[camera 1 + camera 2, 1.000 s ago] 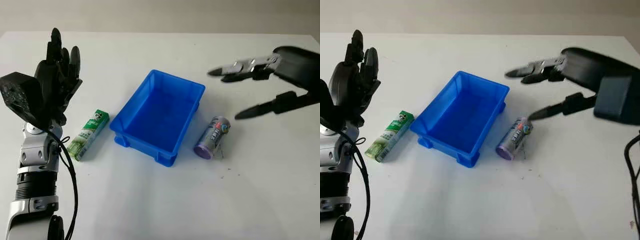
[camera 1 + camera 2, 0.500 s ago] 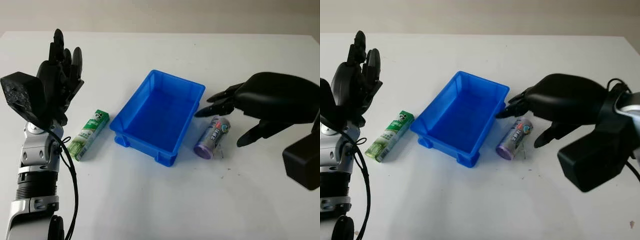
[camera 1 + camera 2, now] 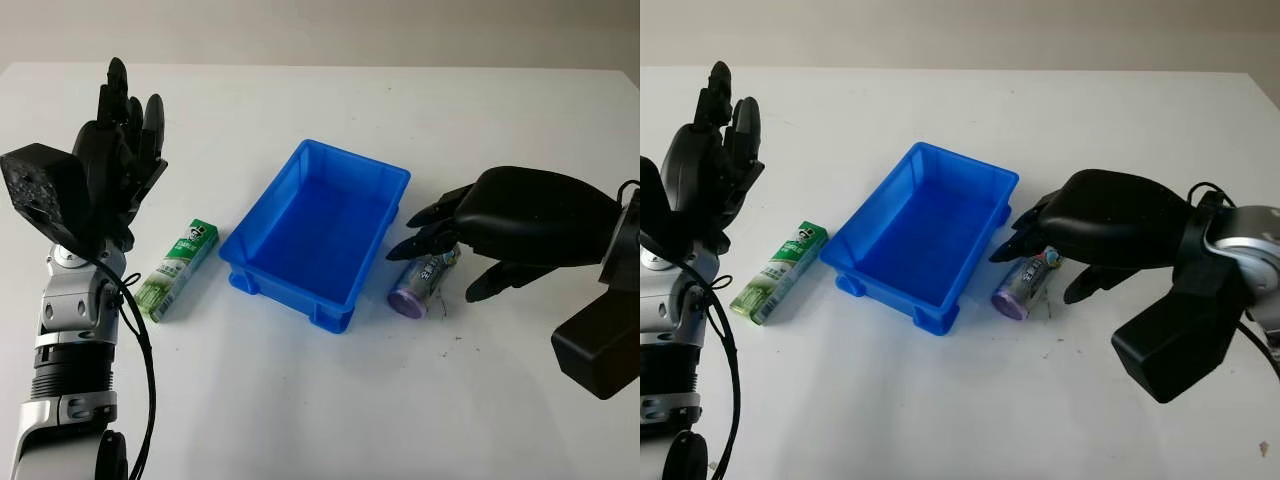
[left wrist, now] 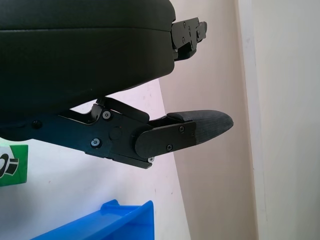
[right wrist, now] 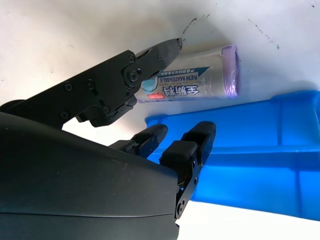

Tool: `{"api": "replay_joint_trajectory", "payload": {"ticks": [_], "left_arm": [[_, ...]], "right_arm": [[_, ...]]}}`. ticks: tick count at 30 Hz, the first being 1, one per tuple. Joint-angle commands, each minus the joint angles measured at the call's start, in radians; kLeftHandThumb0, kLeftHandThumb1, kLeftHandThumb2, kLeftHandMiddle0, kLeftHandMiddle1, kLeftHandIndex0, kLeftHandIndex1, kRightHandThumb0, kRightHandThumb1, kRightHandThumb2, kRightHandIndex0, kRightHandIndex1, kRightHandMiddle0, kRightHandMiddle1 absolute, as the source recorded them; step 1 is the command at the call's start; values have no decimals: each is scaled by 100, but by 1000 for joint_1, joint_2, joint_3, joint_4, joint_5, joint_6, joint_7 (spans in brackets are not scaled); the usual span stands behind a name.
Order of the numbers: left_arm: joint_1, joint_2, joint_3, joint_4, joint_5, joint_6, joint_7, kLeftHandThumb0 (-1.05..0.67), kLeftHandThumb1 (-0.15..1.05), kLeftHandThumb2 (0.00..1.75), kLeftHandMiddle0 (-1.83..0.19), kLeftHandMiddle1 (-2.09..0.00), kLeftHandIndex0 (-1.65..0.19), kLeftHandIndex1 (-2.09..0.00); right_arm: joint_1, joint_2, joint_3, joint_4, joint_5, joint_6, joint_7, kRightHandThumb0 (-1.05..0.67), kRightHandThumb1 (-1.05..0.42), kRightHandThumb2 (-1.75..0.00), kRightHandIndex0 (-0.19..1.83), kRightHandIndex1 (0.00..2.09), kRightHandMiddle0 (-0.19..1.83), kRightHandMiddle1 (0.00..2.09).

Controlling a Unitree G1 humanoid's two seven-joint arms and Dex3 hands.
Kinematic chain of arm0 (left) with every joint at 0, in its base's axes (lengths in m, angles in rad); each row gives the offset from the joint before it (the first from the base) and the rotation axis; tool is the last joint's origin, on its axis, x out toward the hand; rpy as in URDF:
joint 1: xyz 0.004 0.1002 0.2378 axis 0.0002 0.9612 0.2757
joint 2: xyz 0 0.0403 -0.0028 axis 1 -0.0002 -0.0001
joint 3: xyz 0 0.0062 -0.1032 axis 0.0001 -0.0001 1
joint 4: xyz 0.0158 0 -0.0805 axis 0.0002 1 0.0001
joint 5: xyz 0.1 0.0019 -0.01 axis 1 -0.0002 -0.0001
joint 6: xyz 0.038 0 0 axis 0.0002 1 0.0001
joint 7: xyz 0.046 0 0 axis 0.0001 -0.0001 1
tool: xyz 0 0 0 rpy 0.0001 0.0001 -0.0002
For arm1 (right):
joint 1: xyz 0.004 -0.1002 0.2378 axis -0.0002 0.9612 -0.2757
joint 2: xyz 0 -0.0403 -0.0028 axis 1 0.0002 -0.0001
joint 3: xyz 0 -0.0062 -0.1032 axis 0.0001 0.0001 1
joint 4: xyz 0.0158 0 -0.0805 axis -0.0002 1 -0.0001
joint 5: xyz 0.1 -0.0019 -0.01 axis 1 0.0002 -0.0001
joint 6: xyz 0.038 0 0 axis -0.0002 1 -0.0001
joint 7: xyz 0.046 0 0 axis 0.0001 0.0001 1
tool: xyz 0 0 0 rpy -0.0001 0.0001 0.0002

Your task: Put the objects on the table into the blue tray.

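The blue tray (image 3: pixel 352 160) stands empty at the table's middle. A purple roll in a printed wrapper (image 3: pixel 410 294) lies just right of it, close to the tray's wall. My right hand (image 3: pixel 436 264) hovers over the roll's far end, open; its fingers (image 5: pixel 190 150) hang on the tray side and the thumb (image 5: pixel 125 75) on the other side, not closed on the roll (image 5: pixel 200 85). A green box (image 3: pixel 180 268) lies left of the tray. My left hand (image 3: pixel 115 165) is held upright, open, above the table's left part, beyond the green box.
The white table (image 3: pixel 330 410) has free room in front of and behind the tray. A corner of the green box (image 4: pixel 10 167) and a tray corner (image 4: pixel 105 225) show in the left wrist view. Small dark specks (image 3: pixel 445 320) mark the table near the roll.
My right hand has come down and toward the tray, from above the table's right part to straddling the purple roll. The left hand, box, roll and tray stayed put.
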Motion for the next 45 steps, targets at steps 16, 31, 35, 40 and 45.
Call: {"api": "replay_joint_trajectory", "payload": {"ticks": [16, 31, 35, 40, 45], "left_arm": [[8, 16, 2, -34, 12, 9, 8, -65, 105, 59, 16, -6, 17, -6], [11, 23, -2, -23, 5, 17, -16, -67, 105, 57, 18, -4, 18, -4], [8, 19, 0, -22, 8, 22, -15, -67, 105, 55, 18, -5, 18, -5], [4, 19, 0, -16, 7, 19, -20, -66, 105, 54, 19, -5, 19, -5], [3, 19, -3, -18, 11, 27, -17, -66, 105, 55, 19, -5, 19, -5]], "right_arm": [[-100, 123, 165, 374, -254, -202, -255, -19, -97, -6, 17, 126, 10, 145], [-179, 124, 182, 511, -393, -365, -670, -53, -105, -45, 107, 209, 75, 209], [-156, 134, 167, 429, -150, -356, -555, -48, -105, -37, 99, 209, 69, 209], [-124, 152, 146, 249, 104, -299, -409, -47, -105, -34, 99, 209, 76, 209], [-127, 179, 133, 124, 234, -240, -296, -49, -105, -31, 101, 209, 84, 209]]}}
